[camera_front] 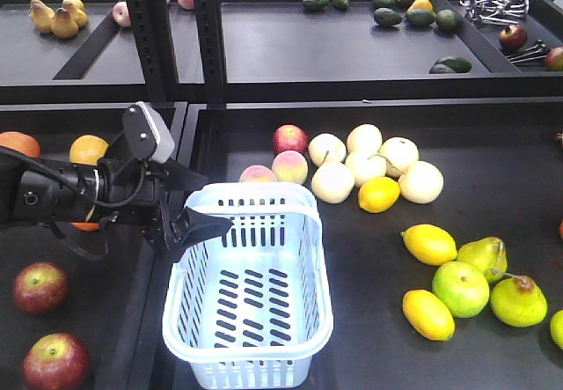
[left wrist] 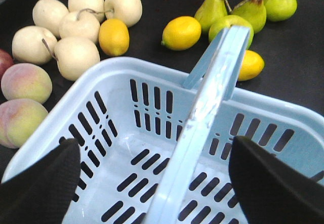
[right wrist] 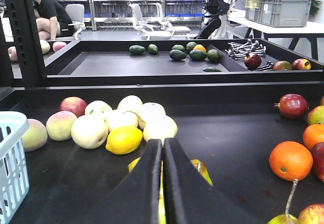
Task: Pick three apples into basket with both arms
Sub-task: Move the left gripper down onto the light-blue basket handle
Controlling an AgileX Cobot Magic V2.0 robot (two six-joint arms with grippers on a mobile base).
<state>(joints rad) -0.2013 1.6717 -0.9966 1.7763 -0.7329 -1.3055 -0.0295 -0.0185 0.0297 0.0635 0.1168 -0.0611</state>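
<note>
Front apple [camera_front: 55, 364] and second apple [camera_front: 40, 286] lie on the left tray [camera_front: 106, 337], both outside the basket [camera_front: 264, 262]. Basket: nothing in it. Left gripper [camera_front: 215, 203] hovers over its rear left rim, fingers apart, holding nothing. Right gripper [right wrist: 162, 145]: fingers pressed together, empty. Third apple [right wrist: 292, 105] sits far right. You look to be at the first pick. Swing left and drop astride the second apple. Open the right before reaching.
</note>
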